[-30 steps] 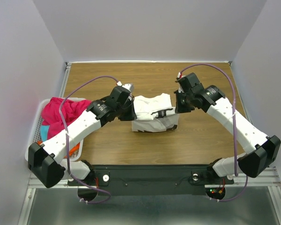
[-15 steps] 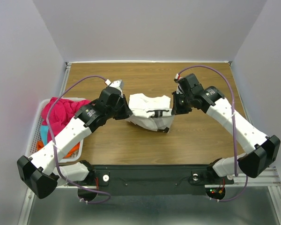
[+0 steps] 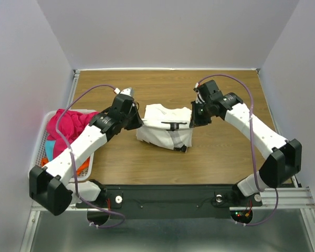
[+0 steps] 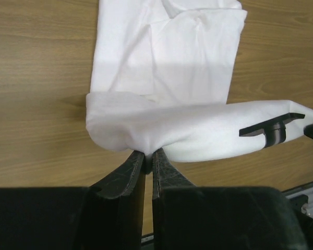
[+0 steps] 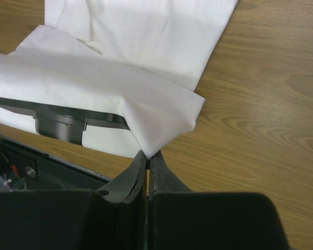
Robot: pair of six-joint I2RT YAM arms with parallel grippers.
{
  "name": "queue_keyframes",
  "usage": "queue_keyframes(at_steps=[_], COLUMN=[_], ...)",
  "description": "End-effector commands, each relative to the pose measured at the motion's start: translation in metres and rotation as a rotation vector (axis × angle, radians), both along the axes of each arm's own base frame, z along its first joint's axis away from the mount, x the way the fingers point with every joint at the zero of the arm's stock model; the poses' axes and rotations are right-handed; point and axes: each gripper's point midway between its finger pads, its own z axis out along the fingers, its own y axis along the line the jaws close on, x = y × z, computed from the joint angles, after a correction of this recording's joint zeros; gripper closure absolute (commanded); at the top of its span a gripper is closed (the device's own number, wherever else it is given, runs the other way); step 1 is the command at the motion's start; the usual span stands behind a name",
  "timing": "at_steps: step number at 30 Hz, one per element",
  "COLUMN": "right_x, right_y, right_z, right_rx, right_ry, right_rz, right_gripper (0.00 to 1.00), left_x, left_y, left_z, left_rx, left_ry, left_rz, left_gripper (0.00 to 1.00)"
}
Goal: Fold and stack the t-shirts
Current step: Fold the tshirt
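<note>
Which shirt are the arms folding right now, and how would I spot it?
Look at the middle of the wooden table, between the two arms. The white t-shirt lies there half folded, pinched at either side by the left gripper and the right gripper. It is the only white garment; the pink shirt sits in the basket at the left.

lab booth: white walls (image 3: pixel 173 31), wood tbl (image 3: pixel 163 84)

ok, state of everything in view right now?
white shirt: partly folded, one edge held up at both ends
left gripper: shut on the white shirt
right gripper: shut on the white shirt
pink shirt: crumpled, unfolded, in the basket
basket: holding bunched shirts
</note>
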Motion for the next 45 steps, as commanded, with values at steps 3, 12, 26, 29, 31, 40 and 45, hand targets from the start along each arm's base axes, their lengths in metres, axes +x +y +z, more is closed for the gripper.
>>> queue_keyframes(at_steps=[3,12,26,29,31,40,45], right_x=[0.041,0.096,0.153,0.161,0.165,0.185,0.198], right_y=[-0.006,-0.024,-0.015,-0.008,-0.003,0.014,0.019], right_z=[-0.008,-0.066,-0.11,-0.1,-0.091,-0.048,-0.056], right_rx=[0.027,0.035,0.13,0.162,0.186,0.275,0.289], right_ry=[-0.021,0.049,0.137,0.118,0.103,0.01,-0.005], right_rz=[-0.053,-0.126,-0.125,-0.108,-0.097,-0.041,-0.039], right_gripper=[0.99,0.99,0.99,0.99,0.99,0.95,0.92], left_x=[0.053,0.119,0.194,0.198,0.199,0.187,0.186], left_y=[0.001,-0.021,-0.007,-0.003,-0.005,0.002,0.006], left_z=[0.002,-0.022,-0.095,-0.1,-0.099,-0.125,-0.131], left_rx=[0.047,0.152,0.164,0.158,0.14,0.111,0.111], left_ry=[-0.084,-0.117,-0.006,-0.007,-0.025,0.012,0.012], left_rz=[-0.015,-0.137,-0.117,-0.113,-0.116,-0.088,-0.068], left_gripper=[1.0,1.0,1.0,1.0,1.0,1.0,1.0])
